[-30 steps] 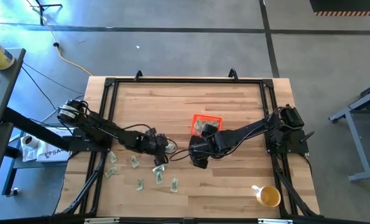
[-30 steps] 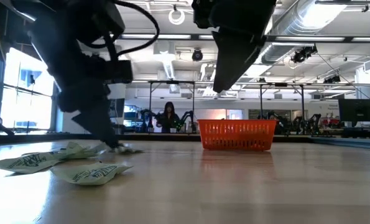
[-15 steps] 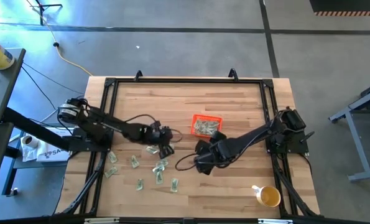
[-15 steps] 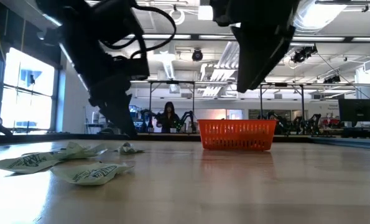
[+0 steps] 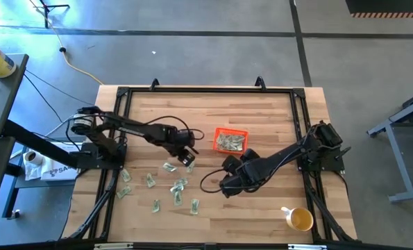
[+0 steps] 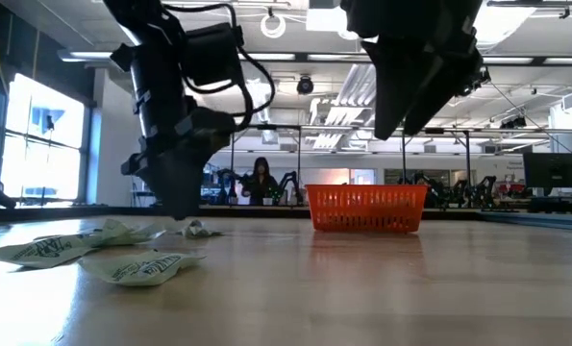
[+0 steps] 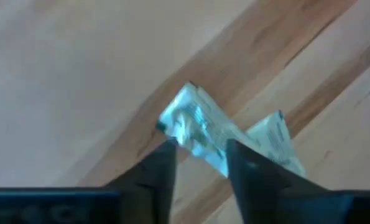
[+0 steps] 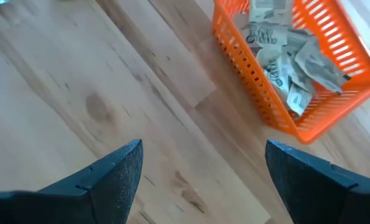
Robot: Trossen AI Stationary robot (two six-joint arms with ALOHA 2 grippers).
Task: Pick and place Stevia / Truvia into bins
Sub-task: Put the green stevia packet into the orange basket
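Several pale green and white Stevia sachets (image 5: 176,187) lie flat on the wooden table at the near left, and also show in the low view (image 6: 136,269). The orange bin (image 5: 242,132) stands mid-table with several sachets inside (image 8: 278,43). My left gripper (image 5: 187,155) is just left of the bin, partly open over a loose sachet (image 7: 194,124). My right gripper (image 5: 225,187) hangs open and empty, nearer the table's near edge than the bin (image 8: 259,93). My left gripper points at a crumpled sachet, with nothing between its two fingers (image 7: 163,168). The whole sachet lies past the fingertips on the wood. A second pale piece (image 7: 273,138) shows beside it; whether it is a separate sachet I cannot tell.
A yellow cup (image 5: 300,220) with a white handle stands at the near right. A black frame (image 5: 206,89) runs around the table edges. Bare wood lies between the bin and the cup and along the far side.
My left gripper has moved toward the table's far side, empty and partly open, to a loose sachet. My right gripper has drawn back from beside the bin toward the table's near edge, still open.
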